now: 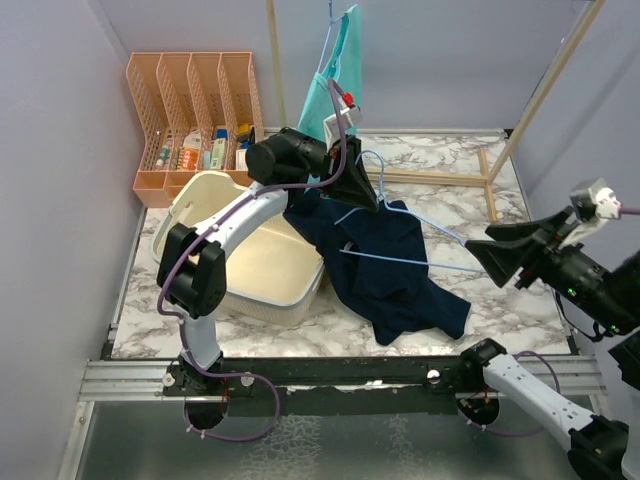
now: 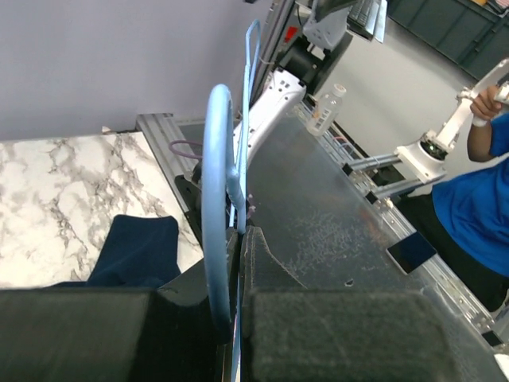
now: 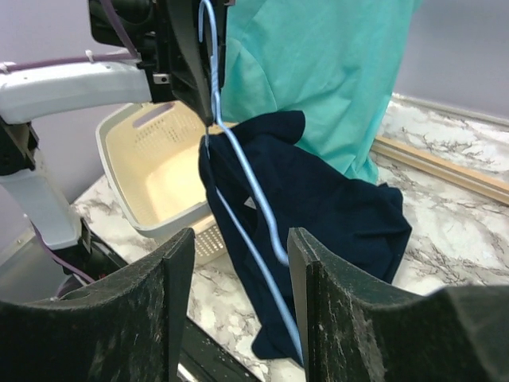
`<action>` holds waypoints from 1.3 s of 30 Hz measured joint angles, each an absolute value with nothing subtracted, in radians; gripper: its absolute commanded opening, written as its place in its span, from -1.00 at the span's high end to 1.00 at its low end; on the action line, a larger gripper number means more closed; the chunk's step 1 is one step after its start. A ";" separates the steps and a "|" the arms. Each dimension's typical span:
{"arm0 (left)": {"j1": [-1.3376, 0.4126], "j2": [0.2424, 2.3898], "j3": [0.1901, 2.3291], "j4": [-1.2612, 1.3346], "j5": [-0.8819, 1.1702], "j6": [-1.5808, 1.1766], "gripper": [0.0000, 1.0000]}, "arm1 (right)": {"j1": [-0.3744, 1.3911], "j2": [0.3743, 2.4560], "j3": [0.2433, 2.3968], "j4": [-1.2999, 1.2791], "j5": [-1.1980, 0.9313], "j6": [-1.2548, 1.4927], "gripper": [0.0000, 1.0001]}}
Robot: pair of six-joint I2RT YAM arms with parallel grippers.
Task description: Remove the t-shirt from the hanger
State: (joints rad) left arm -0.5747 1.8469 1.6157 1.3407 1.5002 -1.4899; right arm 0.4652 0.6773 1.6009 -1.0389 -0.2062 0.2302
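Observation:
A navy t-shirt [image 1: 395, 265] lies crumpled on the marble table, partly draped over the basket's edge; it also shows in the right wrist view [image 3: 318, 215]. A light blue hanger [image 1: 410, 225] is held above it by its hook. My left gripper [image 1: 358, 185] is shut on the hanger's hook [image 2: 219, 231]. The hanger's arms [image 3: 254, 231] run in front of the shirt, one end near my right gripper. My right gripper [image 1: 492, 260] is open and empty, just right of the hanger's end and the shirt.
A cream laundry basket [image 1: 215, 205] stands left of the shirt. A teal shirt [image 1: 335, 80] hangs on a rack behind. An orange file organiser [image 1: 190, 110] stands at the back left. A wooden rack frame [image 1: 490, 180] lies at the back right.

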 measured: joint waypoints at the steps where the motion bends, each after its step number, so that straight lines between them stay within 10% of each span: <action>1: -0.582 1.854 1.615 1.387 1.505 -1.517 1.00 | 0.465 0.695 1.600 -1.039 -0.211 0.224 -0.05; 23: -0.630 1.929 1.647 1.533 1.556 -1.825 1.00 | 0.465 0.801 1.475 -1.085 -0.344 0.160 -0.02; 25: -0.630 1.929 1.649 1.533 1.556 -1.827 1.00 | 0.465 0.797 1.449 -1.104 -0.352 0.159 0.15; 28: -0.630 1.929 1.657 1.533 1.557 -1.828 1.00 | 0.465 0.788 1.430 -1.108 -0.356 0.157 0.92; 31: -0.631 1.929 1.659 1.533 1.556 -1.829 1.00 | 0.465 0.771 1.425 -1.108 -0.381 0.149 0.98; 34: -0.632 1.930 1.660 1.533 1.556 -1.827 0.04 | 0.471 0.757 1.427 -1.107 -0.385 0.153 0.98; 35: -0.636 1.930 1.662 1.534 1.555 -1.825 -0.75 | 0.471 0.753 1.430 -1.110 -0.377 0.156 0.98; 39: -0.636 1.932 1.676 1.533 1.556 -1.830 -0.98 | 0.471 0.727 1.475 -1.147 -0.262 0.181 0.98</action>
State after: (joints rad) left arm -0.6361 1.9320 1.6764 1.5333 1.5558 -1.8297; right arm 0.4709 0.7273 1.4754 -1.1469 -0.2619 0.1806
